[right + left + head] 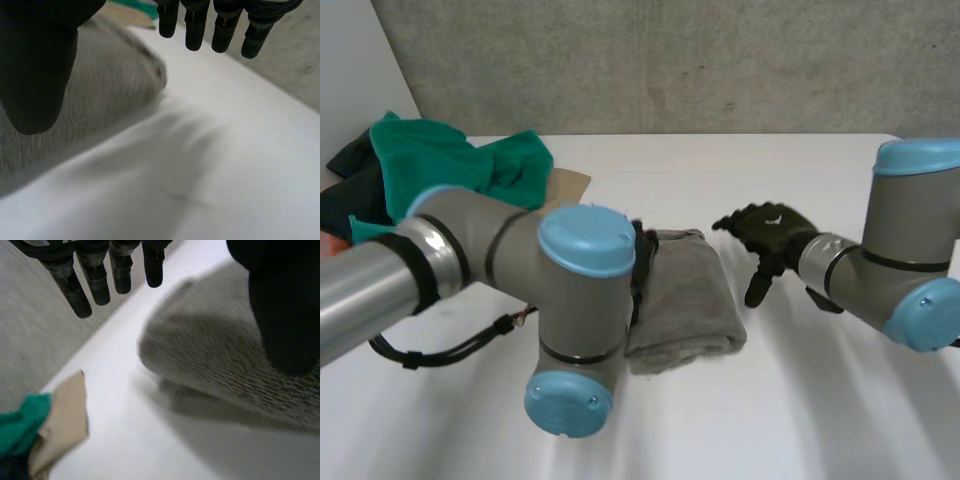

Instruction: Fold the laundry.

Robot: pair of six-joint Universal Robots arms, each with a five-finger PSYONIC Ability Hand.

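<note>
A grey towel [685, 300] lies folded in the middle of the white table [770, 170]. My left hand [640, 262] is at the towel's left edge, mostly behind my own arm. In the left wrist view its fingers [97, 282] are straight and apart from the thumb [282, 305], which hangs over the grey towel [220, 355]; nothing is held. My right hand [770, 235] hovers just right of the towel, open. In the right wrist view its fingers [227, 30] are straight above bare table, and the thumb [37, 70] is over the grey towel [110, 85].
A pile of green cloth [450, 165] and dark clothes [350, 190] sits at the table's far left, with a tan cloth [565, 185] beside it. The tan cloth [62, 425] and green cloth [20, 422] also lie beyond the towel in the left wrist view.
</note>
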